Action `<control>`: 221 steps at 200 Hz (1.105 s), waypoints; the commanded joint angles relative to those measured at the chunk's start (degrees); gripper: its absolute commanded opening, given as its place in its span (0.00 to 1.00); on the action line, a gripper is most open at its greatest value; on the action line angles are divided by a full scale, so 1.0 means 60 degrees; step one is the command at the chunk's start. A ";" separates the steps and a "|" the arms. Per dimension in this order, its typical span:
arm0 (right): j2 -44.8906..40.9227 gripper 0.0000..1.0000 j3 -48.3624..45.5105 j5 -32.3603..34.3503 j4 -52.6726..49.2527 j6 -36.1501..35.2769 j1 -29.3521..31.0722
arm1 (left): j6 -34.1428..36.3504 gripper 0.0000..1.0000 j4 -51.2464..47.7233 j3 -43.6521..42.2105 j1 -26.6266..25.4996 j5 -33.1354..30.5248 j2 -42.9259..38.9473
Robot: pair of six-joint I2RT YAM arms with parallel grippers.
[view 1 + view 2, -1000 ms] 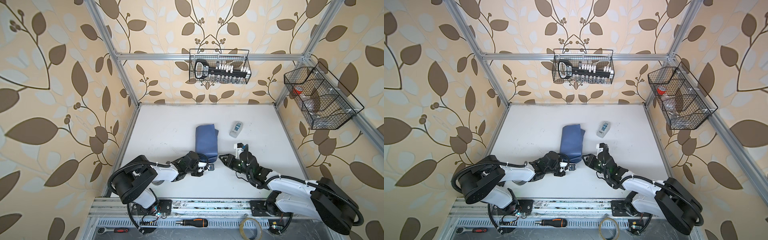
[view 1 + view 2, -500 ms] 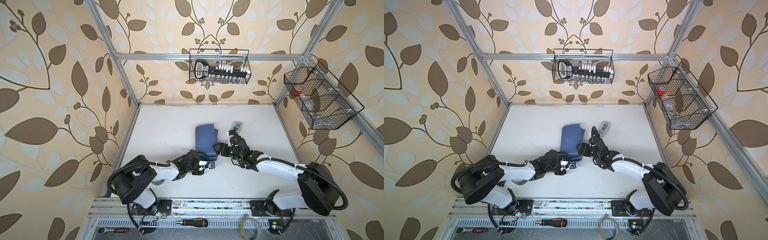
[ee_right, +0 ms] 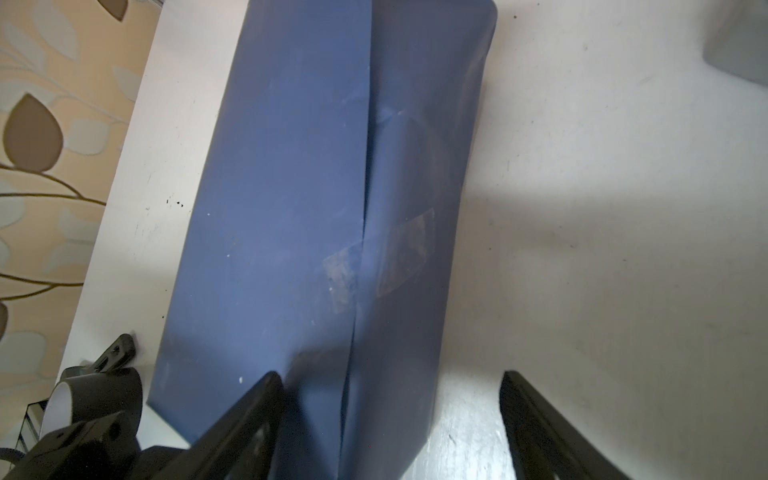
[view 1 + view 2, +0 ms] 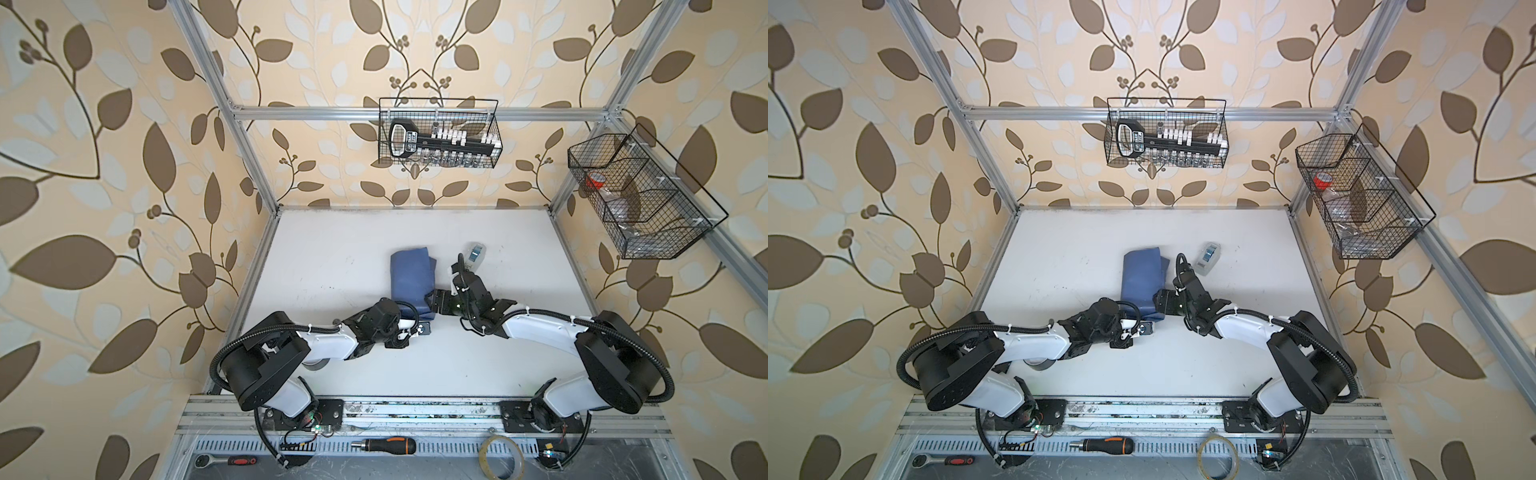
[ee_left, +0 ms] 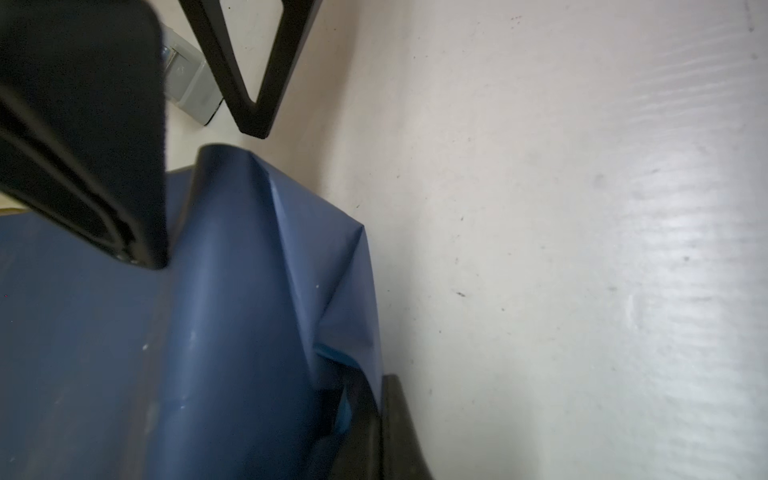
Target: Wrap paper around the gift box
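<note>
On white table: paper, dusky blue, closed round the hidden gift box, centre-table; long axis runs away from the robot's base. Near end pinched by left claw, fully closed. Just right of it, right claw, spread wide, empty, straddles the near right edge beside the taped seam. Grey tape dispenser lies beyond. No legible writing.

A robot lab cell: an aluminium frame lined with leaf-print panels boxes in a white desk, a left arm and a right arm sit bolted to a rail, a wire basket of tools hangs behind, and a screwdriver, ratchet and tape roll lie in front.
</note>
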 commanded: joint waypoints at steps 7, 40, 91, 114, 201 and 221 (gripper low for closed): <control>0.0320 0.81 -0.0391 0.0274 -0.0697 -0.0283 -0.0060 | 0.0403 0.00 -0.0420 0.0521 0.0049 0.0294 -0.0423; 0.0356 0.80 -0.0374 0.0244 -0.0683 -0.0335 -0.0116 | 0.1000 0.00 -0.1337 0.0752 0.0028 0.0550 -0.0422; 0.0397 0.81 -0.0374 0.0234 -0.0746 -0.0373 -0.0136 | 0.1607 0.00 -0.1584 0.1028 -0.0262 0.0713 -0.0394; 0.0388 0.80 -0.0411 0.0242 -0.0756 -0.0389 -0.0137 | 0.1736 0.00 -0.1708 0.1248 -0.0346 0.0468 -0.0168; 0.0456 0.80 -0.0489 0.0530 -0.0911 -0.0549 -0.0135 | 0.1698 0.00 -0.0841 0.1079 -0.0321 -0.0627 -0.0562; 0.0417 0.79 -0.0500 0.0561 -0.0946 -0.0581 -0.0135 | 0.1661 0.00 -0.0818 0.1131 -0.0296 -0.0750 -0.0560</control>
